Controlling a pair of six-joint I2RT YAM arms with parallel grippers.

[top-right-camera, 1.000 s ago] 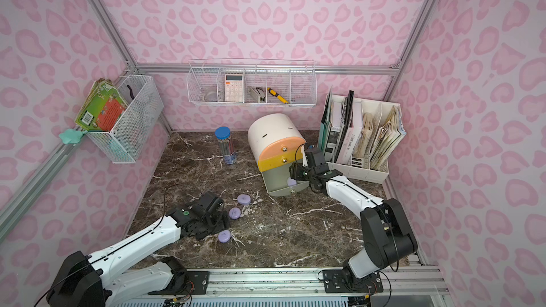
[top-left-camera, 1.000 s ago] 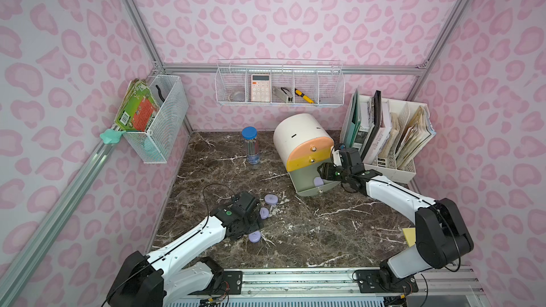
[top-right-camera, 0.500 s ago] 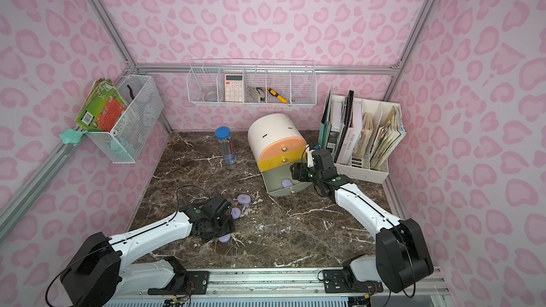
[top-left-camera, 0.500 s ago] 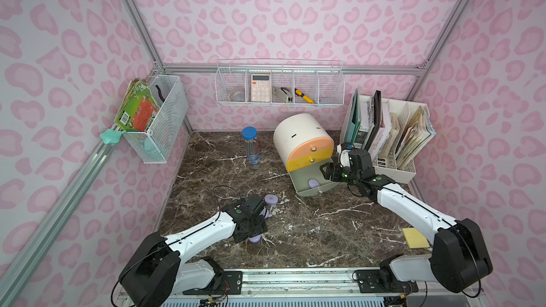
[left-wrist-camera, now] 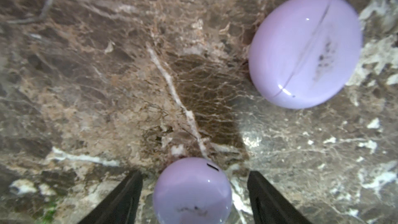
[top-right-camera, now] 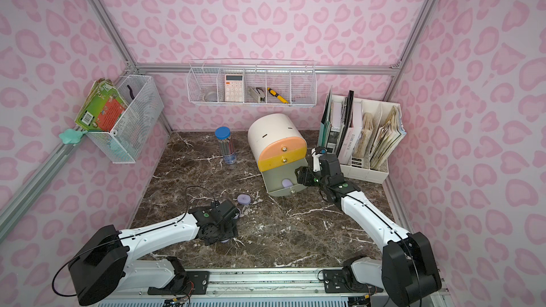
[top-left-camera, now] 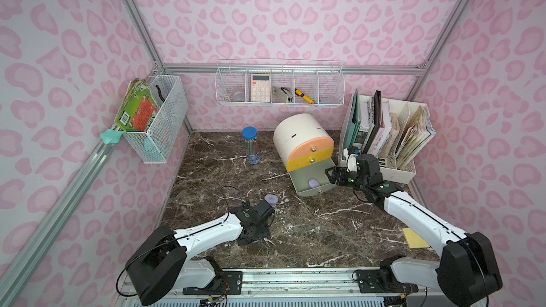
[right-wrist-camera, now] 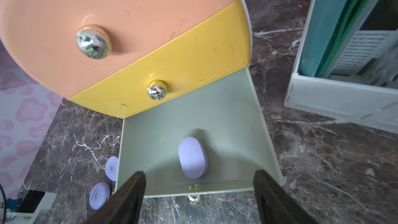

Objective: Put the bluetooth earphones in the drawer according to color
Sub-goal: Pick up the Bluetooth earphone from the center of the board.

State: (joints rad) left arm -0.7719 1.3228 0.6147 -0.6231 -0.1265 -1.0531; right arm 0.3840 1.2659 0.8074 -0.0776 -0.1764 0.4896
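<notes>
Seemingly the pick-up step: the left pincer (left-wrist-camera: 195,176) straddles a lilac case (left-wrist-camera: 191,192) on the desk (left-wrist-camera: 107,82), wide, not gripping, so closing comes next, while the right pincer (right-wrist-camera: 199,174) hangs wide, empty, over the drawer (right-wrist-camera: 215,108) holding another case (right-wrist-camera: 192,158).

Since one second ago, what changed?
Left gripper moved over a loose lilac earphone case, with open jaws either side and no grip yet. Right gripper backed slightly off the pale green drawer, open and empty. The second lilac case lies loose in that drawer. Unchanged: cabinet, farthest table case, file rack.
</notes>
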